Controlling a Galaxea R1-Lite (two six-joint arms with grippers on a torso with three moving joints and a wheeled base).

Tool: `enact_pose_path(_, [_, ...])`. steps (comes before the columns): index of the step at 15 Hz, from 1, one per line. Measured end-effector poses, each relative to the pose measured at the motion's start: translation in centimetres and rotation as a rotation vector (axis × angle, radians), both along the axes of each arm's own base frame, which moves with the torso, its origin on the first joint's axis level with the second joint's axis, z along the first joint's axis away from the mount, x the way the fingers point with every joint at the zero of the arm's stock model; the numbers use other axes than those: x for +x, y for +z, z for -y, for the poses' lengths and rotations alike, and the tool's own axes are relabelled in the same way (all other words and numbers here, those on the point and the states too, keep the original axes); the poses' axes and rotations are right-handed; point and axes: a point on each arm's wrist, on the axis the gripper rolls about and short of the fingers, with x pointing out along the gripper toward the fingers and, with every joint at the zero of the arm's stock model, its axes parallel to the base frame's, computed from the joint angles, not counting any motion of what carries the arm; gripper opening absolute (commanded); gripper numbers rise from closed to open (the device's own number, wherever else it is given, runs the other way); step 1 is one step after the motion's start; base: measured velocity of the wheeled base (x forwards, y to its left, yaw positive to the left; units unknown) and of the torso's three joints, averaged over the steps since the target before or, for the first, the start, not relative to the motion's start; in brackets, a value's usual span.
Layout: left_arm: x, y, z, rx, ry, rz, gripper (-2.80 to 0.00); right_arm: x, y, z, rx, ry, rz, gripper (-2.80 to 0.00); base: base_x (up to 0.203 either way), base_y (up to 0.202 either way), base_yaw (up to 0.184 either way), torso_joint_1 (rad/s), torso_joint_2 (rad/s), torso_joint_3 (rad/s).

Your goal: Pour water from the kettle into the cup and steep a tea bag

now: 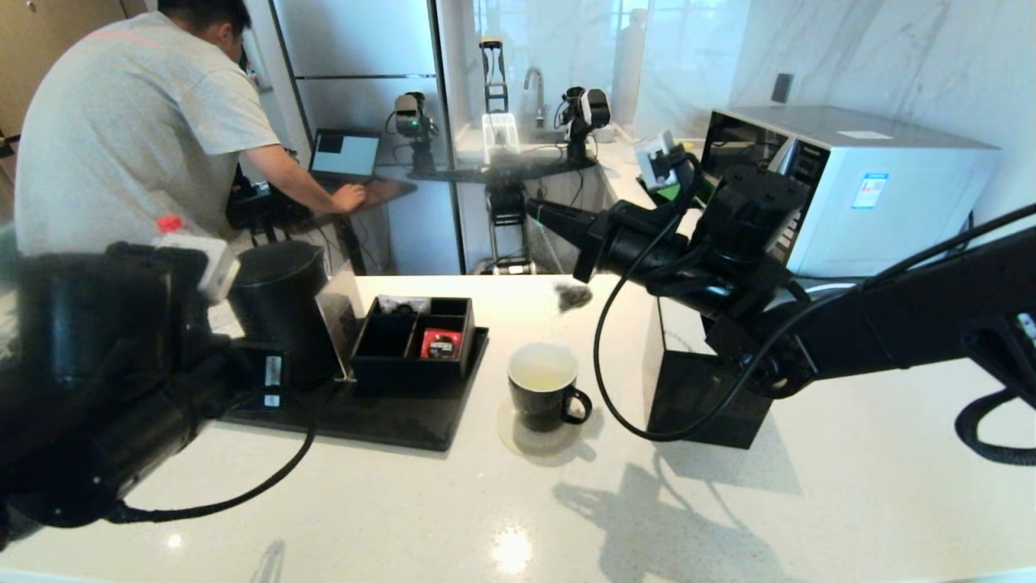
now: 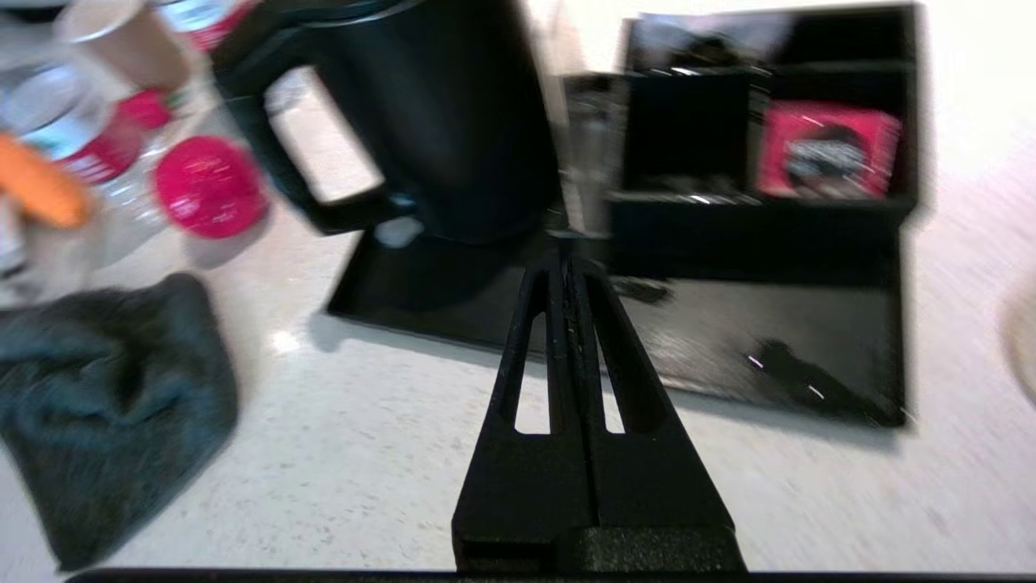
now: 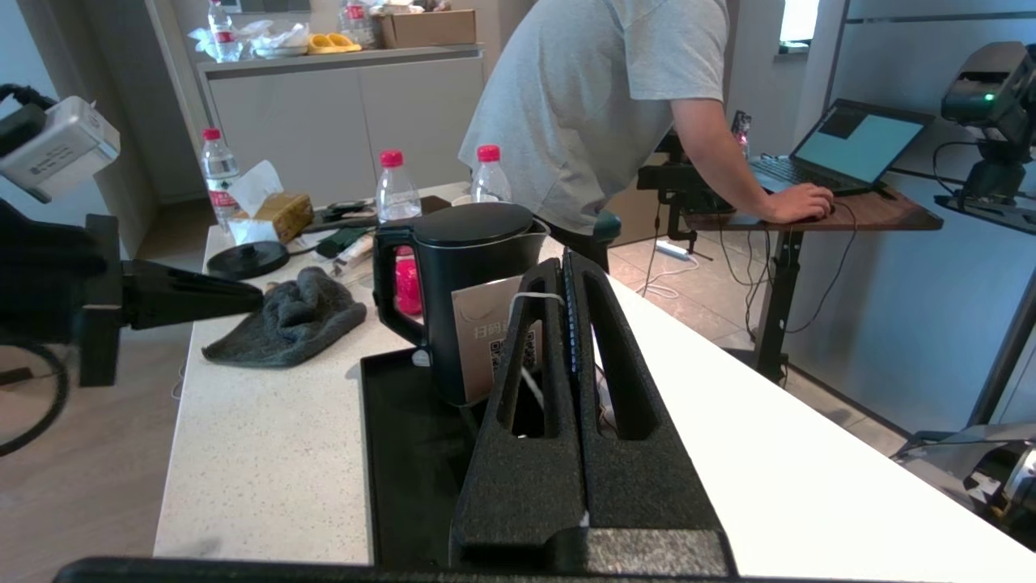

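your tea bag (image 1: 574,297) hangs by its thread above the cup (image 1: 544,394), thread pinched in the clenched right gripper (image 1: 536,210). kettle (image 1: 278,308) sits on the black tray (image 1: 388,421). left gripper (image 2: 566,271) clenched empty beside it.

A grey cloth (image 2: 105,397) lies beside a black tray (image 2: 728,348) near red-capped bottles (image 3: 396,190).

right gripper (image 3: 566,267): you've got the fingers pressed together, pale thread (image 3: 530,298) looped over one | kettle (image 3: 461,291): upright on black tray (image 3: 405,453), lid on, just behind your fingers | left gripper (image 3: 243,298): pointing over grey cloth (image 3: 287,324) | red-capped bottles (image 3: 391,190) behind kettle
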Motion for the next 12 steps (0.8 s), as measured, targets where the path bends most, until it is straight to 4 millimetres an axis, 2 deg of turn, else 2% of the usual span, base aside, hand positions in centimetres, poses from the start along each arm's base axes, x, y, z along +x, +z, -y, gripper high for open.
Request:
enact_pose_path(3, [0.4, -0.8, -2.8, -0.009, 0.163, 0.040, -2.80, 0.0, 0.0, 0.0, -0.001, -0.001, 0.001, -2.80, 0.000, 0.000, 0.000, 0.000, 0.00, 0.000])
enact_pose_path(5, [-0.2, -1.3, -5.0, 0.005, 0.305, 0.056, -2.80, 0.0, 0.1, 0.0, 0.000, 0.000, 0.002, -2.80, 0.000, 0.000, 0.000, 0.000, 0.00, 0.000])
enact_pose_path(8, [-3.0, -2.6, -7.3, 0.017, 0.435, 0.048, -2.80, 0.0, 0.1, 0.0, 0.001, 0.000, 0.006, -2.80, 0.000, 0.000, 0.000, 0.000, 0.00, 0.000])
enact_pose_path(12, [-6.6, -3.5, -8.5, -0.025, 0.524, 0.092, -2.80, -0.2, 0.2, 0.0, -0.007, -0.004, 0.017, -2.80, 0.000, 0.000, 0.000, 0.000, 0.00, 0.000])
